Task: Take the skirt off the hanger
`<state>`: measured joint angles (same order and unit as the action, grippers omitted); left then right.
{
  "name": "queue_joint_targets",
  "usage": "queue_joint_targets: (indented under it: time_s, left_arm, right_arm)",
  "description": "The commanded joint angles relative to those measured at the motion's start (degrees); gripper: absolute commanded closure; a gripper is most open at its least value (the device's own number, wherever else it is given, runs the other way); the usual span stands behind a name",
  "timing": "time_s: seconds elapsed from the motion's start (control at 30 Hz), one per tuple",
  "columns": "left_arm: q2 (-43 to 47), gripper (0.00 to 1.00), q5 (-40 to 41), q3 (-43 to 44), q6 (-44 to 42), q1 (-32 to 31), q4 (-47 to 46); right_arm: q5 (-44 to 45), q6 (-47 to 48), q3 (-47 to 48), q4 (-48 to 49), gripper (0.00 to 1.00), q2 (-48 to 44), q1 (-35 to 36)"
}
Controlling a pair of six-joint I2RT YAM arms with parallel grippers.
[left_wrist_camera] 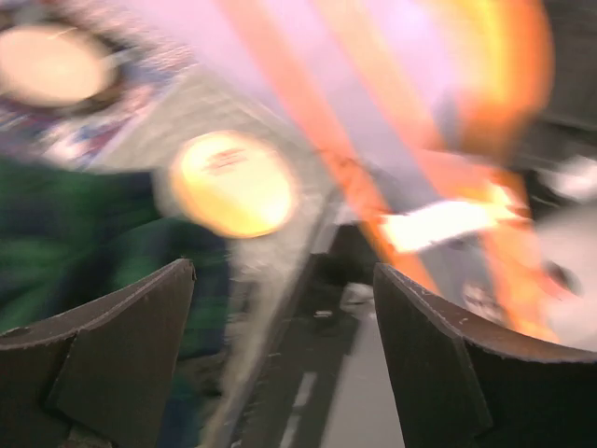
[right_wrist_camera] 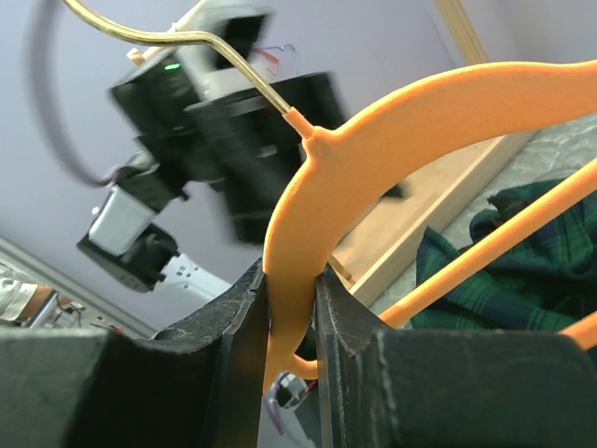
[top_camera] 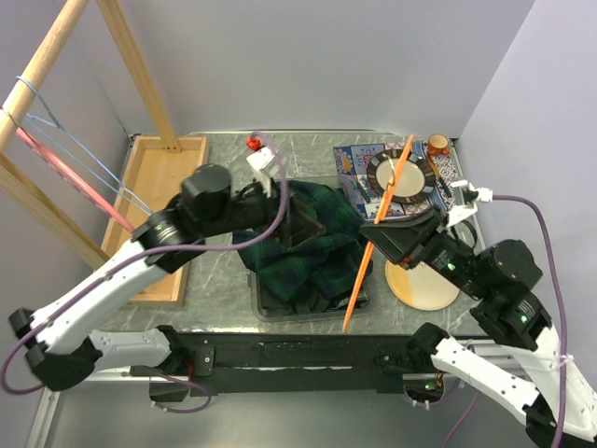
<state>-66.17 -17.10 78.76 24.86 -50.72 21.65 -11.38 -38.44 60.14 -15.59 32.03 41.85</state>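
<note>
The dark green plaid skirt (top_camera: 322,247) lies crumpled in a shallow grey tray (top_camera: 258,308) at the middle of the table. The orange hanger (top_camera: 378,224) stands tilted over the tray's right side, free of the cloth. My right gripper (right_wrist_camera: 291,308) is shut on the hanger (right_wrist_camera: 420,121) just below its metal hook, with the skirt (right_wrist_camera: 522,271) beneath. My left gripper (top_camera: 303,226) hovers over the skirt. In the blurred left wrist view the left gripper (left_wrist_camera: 284,275) is open with nothing between its fingers, the skirt (left_wrist_camera: 56,243) to its left and the hanger (left_wrist_camera: 373,187) ahead.
A wooden tray (top_camera: 159,205) and a wooden rack (top_camera: 56,56) with hangers stand at the left. Stacked plates (top_camera: 401,173) on a patterned mat and a small cup (top_camera: 438,145) sit at the back right. A beige plate (top_camera: 420,280) lies by the right arm.
</note>
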Motion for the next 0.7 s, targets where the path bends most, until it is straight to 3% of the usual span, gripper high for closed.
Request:
queue_joint_targets:
  time_s: [0.0, 0.13, 0.67]
  left_arm:
    - [4.55, 0.17, -19.70, -3.69, 4.21, -0.08, -10.20]
    - [6.93, 0.17, -30.78, -8.71, 15.37, -0.26, -26.72]
    - [5.00, 0.20, -25.44, -9.59, 10.12, -3.33, -18.75]
  right_arm:
    - [-1.89, 1.87, 3.22, 8.82, 1.00, 4.61, -0.10]
    - [-5.40, 1.35, 3.32, 13.73, 1.00, 9.62, -0.53]
    - [-17.09, -12.70, 5.25, 32.55, 1.00, 20.26, -7.91]
